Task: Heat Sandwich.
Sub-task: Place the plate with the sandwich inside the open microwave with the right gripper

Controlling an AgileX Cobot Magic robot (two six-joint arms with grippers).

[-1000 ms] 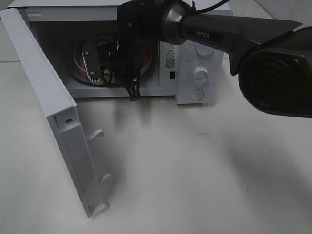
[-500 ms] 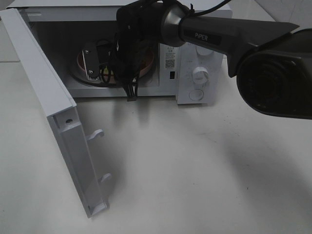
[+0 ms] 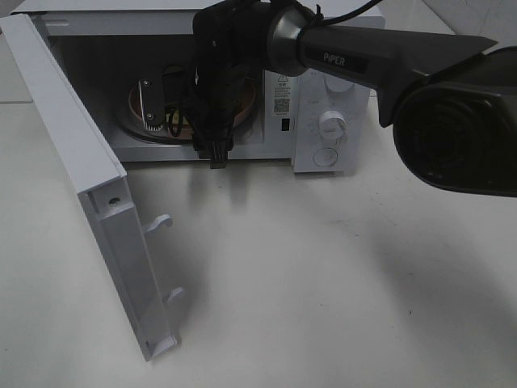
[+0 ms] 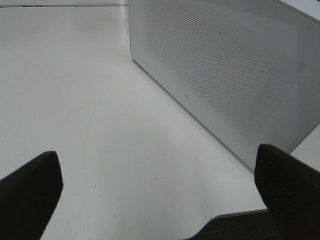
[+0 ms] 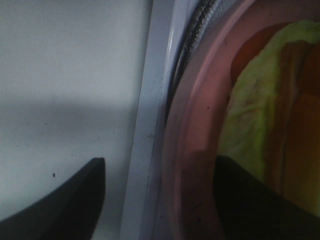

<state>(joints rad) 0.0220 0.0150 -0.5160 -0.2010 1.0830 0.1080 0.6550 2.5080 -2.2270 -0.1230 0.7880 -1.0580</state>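
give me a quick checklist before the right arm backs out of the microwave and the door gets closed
1. Sandwich on the pink plate: ok.
2. Plate inside the microwave: ok.
3. Right gripper open, not clamping the plate: ok, fingers stand apart on either side of the rim.
4. Right arm out of the door's path: not ok, it reaches into the microwave.
5. Door swung wide enough for the arm to back out: ok.
6. Left gripper open and empty, facing the door: ok.
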